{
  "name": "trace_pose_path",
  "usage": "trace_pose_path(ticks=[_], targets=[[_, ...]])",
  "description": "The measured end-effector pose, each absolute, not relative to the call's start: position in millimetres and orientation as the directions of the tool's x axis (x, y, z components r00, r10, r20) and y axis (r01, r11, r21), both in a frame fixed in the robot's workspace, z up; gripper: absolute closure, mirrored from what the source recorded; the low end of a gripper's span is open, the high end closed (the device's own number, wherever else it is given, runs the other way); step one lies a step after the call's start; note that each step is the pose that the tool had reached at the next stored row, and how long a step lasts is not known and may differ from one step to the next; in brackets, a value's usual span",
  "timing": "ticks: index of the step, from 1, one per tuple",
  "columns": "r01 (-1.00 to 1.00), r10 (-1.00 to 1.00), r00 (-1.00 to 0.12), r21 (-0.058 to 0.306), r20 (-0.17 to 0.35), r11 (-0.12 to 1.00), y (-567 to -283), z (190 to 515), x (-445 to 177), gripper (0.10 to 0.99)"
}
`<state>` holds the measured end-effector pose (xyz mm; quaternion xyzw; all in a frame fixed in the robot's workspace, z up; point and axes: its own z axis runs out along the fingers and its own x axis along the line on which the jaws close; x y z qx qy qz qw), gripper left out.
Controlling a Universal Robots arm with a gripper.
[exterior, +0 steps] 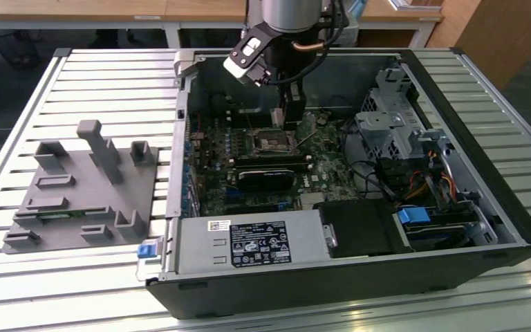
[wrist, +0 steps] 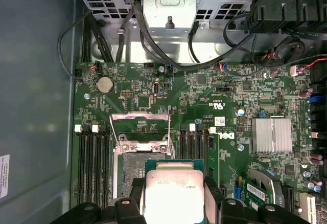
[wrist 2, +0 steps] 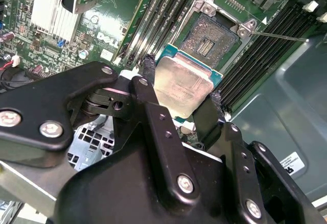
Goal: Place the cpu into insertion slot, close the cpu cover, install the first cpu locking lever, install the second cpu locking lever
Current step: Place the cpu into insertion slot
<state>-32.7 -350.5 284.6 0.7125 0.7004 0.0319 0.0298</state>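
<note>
1. Lying at the exterior view's left, a grey moulded fixture point(exterior: 81, 187) rests on the slatted table point(exterior: 25, 90), apart from the case.
2. Next comes the open computer case point(exterior: 487, 207). I see its green motherboard point(exterior: 325, 166) flat on the case floor and a power supply point(exterior: 247, 245) along the near wall.
3. My gripper point(exterior: 292, 114) reaches down into the case over the board. In both wrist views its jaws are clamped on the cpu point(wrist 2: 183, 85), with one black finger point(wrist 2: 148, 73) on each opposite edge and the silver top showing.
4. The insertion slot point(wrist 2: 210, 39) is bare, its dark centre exposed. The cpu is held clear of it, not seated. In the first wrist view the chip overlaps part of the slot, and the cpu cover point(wrist: 140, 132) is swung off it.
5. A drive cage point(exterior: 399, 121) with cabling sits at the exterior view's right.
</note>
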Motion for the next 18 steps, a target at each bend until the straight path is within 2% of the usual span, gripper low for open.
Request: trace_pose_path(ticks=[18], targets=[[0.996,1.0,0.017,0.087,0.004,-0.017,-350.5,279.8,-32.7,0.545]])
